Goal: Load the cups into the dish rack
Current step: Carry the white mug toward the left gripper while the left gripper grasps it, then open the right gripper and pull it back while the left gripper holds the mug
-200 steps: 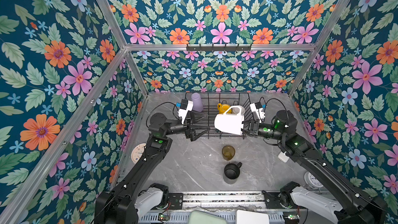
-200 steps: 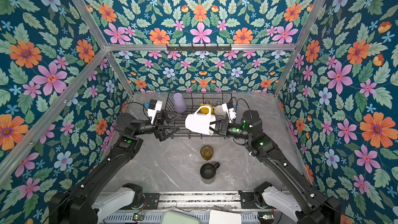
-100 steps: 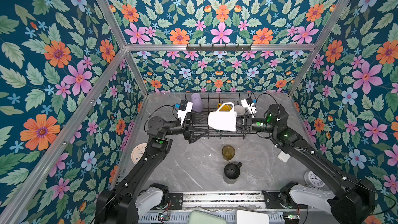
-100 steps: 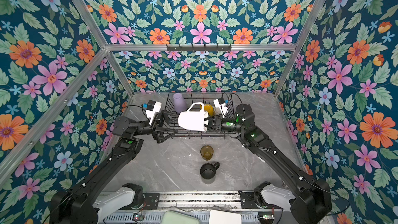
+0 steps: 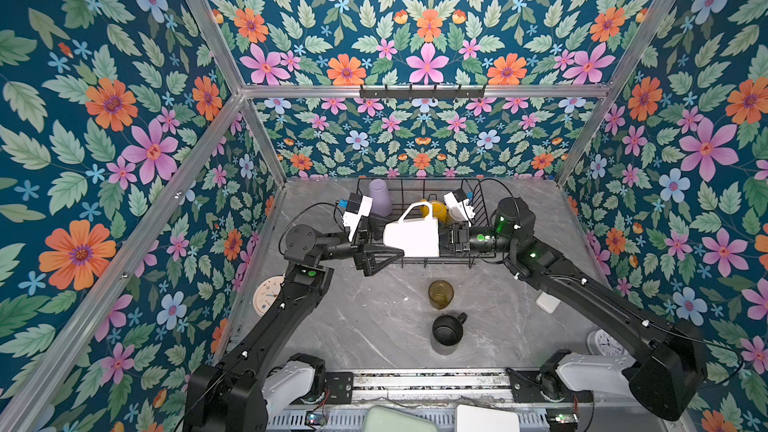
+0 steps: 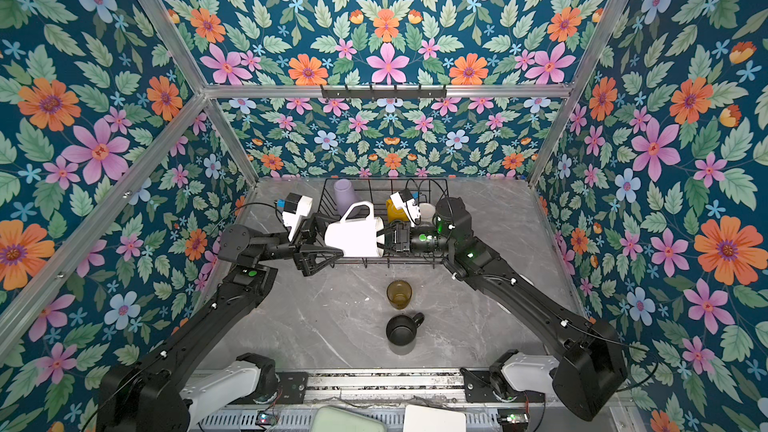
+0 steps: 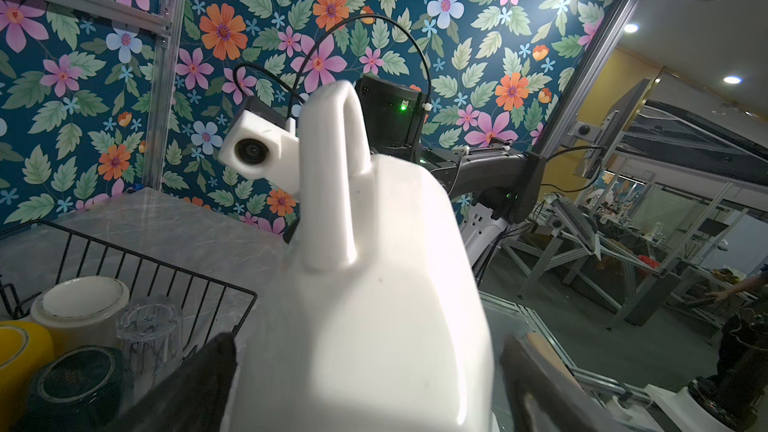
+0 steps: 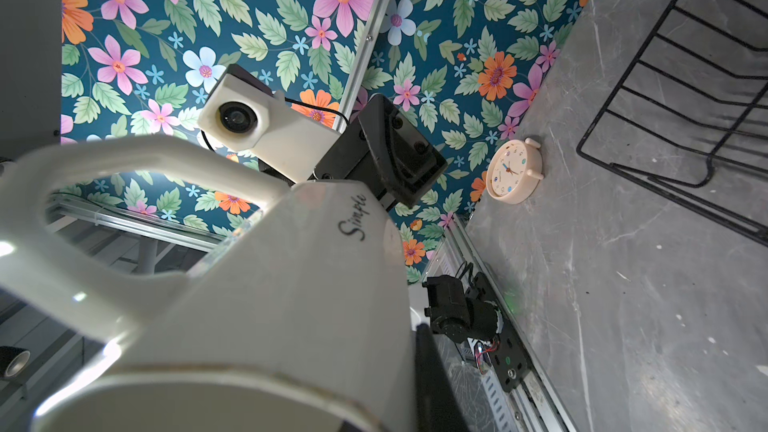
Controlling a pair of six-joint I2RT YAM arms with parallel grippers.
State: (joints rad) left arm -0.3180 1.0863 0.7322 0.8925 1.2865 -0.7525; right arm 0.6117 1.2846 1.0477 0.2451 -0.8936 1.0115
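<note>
We saw the white mug lying on its side in the air, in the middle of a top view, just over the front edge of the dish rack. The right gripper was pinched tight on the mug's rim, reaching in from the right of the frame. The left gripper was wide open, with its fingers on each side of the mug's bottom end (we could not tell if they touched it). We thought the mug was hard, smooth and a bit heavy, so it could slip and break. The thick round body looked like the best place to hold it, not the thin handle on top. The amber glass and the black mug stood on the table, lower in the frame.
</note>
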